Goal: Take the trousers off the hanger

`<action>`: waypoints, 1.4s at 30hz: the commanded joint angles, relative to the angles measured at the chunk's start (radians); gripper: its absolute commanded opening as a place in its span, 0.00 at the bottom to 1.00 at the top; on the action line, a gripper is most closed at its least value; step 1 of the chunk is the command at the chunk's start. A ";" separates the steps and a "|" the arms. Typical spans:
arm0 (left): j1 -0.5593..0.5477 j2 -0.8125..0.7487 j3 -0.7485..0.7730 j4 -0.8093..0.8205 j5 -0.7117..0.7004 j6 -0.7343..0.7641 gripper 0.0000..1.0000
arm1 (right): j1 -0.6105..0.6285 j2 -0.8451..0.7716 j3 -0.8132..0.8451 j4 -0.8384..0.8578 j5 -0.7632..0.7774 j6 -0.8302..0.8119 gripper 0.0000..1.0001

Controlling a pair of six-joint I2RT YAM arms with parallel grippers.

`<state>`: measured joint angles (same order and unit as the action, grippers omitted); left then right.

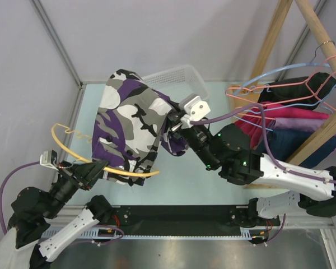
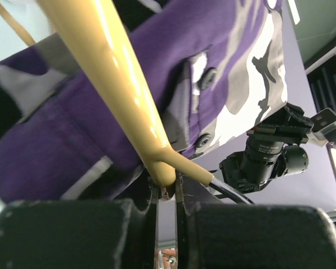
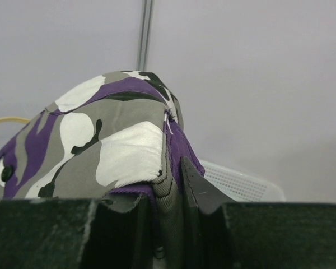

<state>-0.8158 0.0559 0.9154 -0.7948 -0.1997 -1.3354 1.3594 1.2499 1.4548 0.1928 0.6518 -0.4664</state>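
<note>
My left end effector (image 2: 167,193) clamps the hanger (image 2: 120,84), my right end effector (image 3: 169,193) pinches the trousers (image 3: 101,129) at three o'clock; seemingly only half off.

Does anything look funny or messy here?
Yes. The trousers are bunched up and crooked, tugged sideways off the hanger. One end of the hanger sticks out bare at the left of the top view.

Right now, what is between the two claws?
The camouflage trousers on the yellow hanger span it, left claw to right claw, seen in the top view.
</note>
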 commanded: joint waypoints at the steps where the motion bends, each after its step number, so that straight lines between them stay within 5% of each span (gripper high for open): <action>1: -0.002 -0.010 -0.062 -0.287 -0.010 0.123 0.00 | -0.032 -0.178 0.174 0.336 -0.032 0.117 0.00; 13: -0.002 0.070 -0.078 -0.249 0.009 0.212 0.00 | -0.032 -0.167 0.115 0.304 -0.288 0.262 0.00; 26: -0.002 0.127 -0.168 -0.021 0.373 0.369 0.01 | -0.049 0.037 0.142 0.424 -0.300 0.200 0.00; 42: -0.002 0.044 -0.024 -0.296 0.013 0.326 0.00 | -0.048 -0.067 0.116 0.234 -0.040 -0.046 0.00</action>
<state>-0.8158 0.1089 0.8177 -1.0573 -0.0582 -1.0374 1.3151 1.2697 1.5093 0.3012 0.4923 -0.4171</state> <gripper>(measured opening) 0.120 0.220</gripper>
